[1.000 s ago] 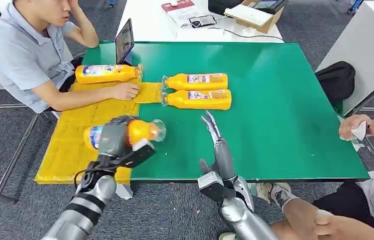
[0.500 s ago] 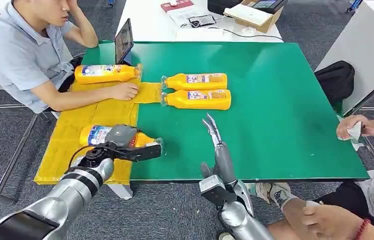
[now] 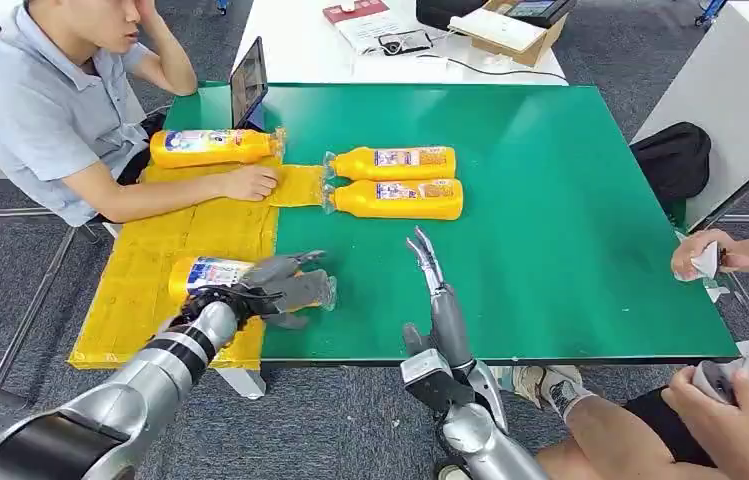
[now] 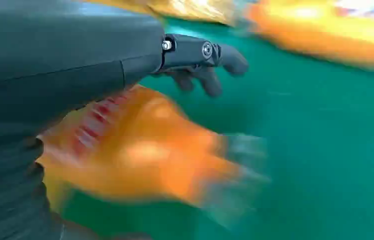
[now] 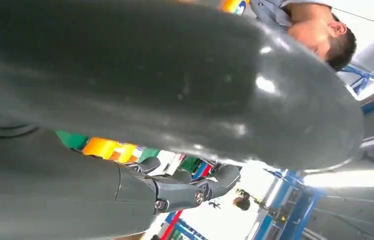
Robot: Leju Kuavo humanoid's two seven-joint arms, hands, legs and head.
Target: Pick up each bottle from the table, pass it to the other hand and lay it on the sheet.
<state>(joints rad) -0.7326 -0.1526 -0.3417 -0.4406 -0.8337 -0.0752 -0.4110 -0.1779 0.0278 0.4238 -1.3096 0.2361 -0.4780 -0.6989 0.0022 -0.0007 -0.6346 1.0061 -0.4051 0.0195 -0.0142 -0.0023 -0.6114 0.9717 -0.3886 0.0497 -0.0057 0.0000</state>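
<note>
Since half a second ago the left hand (image 3: 285,285) has loosened off the near bottle (image 3: 212,273), which now lies on its side at the edge of the yellow sheet (image 3: 140,290), its clear cap end reaching onto the green table (image 3: 550,230); a second ago the same bottle was carried above that spot. Its fingers (image 4: 202,75) are spread apart over the bottle's neck, and the left wrist view shows a gap between them and the blurred orange body. Holding nothing, the right hand (image 3: 433,285) stands upright near the table's front edge, fingers straight and close together. Two more bottles (image 3: 395,180) lie side by side mid-table, touching the sheet's tab, and a fourth bottle (image 3: 212,146) lies at the sheet's far end beside a seated person's hand (image 3: 250,182).
</note>
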